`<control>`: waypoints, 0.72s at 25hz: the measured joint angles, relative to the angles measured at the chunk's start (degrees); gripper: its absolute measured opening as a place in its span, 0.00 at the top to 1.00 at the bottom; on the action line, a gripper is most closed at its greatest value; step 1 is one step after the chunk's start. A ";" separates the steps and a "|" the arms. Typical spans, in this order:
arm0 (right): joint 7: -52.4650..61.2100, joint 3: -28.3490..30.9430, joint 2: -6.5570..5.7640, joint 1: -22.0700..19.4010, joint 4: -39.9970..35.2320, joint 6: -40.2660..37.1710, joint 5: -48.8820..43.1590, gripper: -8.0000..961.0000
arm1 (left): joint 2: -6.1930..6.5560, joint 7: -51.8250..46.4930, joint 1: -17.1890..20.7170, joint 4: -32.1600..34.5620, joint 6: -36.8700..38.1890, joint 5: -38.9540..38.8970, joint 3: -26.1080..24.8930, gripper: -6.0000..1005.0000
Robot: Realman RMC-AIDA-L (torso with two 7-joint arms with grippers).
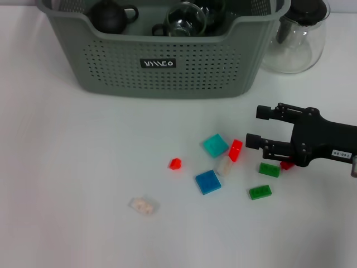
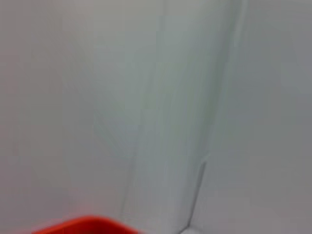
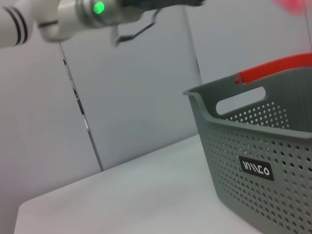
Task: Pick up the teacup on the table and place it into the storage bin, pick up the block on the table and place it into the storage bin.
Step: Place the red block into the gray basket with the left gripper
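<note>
My right gripper [image 1: 254, 127] hovers open and empty at the table's right side, its fingers pointing toward the scattered blocks. Closest to it are a red block [image 1: 235, 149] and a green block. A blue block [image 1: 208, 181], a small red one [image 1: 175, 163], a teal one, another green one [image 1: 269, 170] and a pale clear one [image 1: 144, 206] lie around them. The grey-green storage bin [image 1: 167, 78] stands at the back, also in the right wrist view [image 3: 253, 146]. Inside it sit a dark rounded vessel [image 1: 111, 15] and a clear glass cup [image 1: 184, 19]. No teacup shows on the table.
A clear glass pot with a black lid [image 1: 295, 39] stands right of the bin. The left arm [image 3: 73, 14] is raised high, seen only in the right wrist view. White tabletop stretches left of the blocks.
</note>
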 joint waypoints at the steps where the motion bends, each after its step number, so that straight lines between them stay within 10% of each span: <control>1: 0.00 0.00 0.00 0.00 0.00 0.00 -0.02 0.17 | 0.40 -3.28 -0.30 0.29 -3.83 0.01 3.91 0.81; 8: 0.00 -0.08 0.00 0.24 0.00 -0.05 -0.08 0.17 | 1.69 -13.54 -3.14 -0.15 -21.27 5.26 23.34 0.86; 18: 0.00 -0.01 -0.09 0.42 0.00 0.11 -0.01 0.17 | 0.57 -10.72 3.04 4.50 -14.32 1.32 19.57 0.86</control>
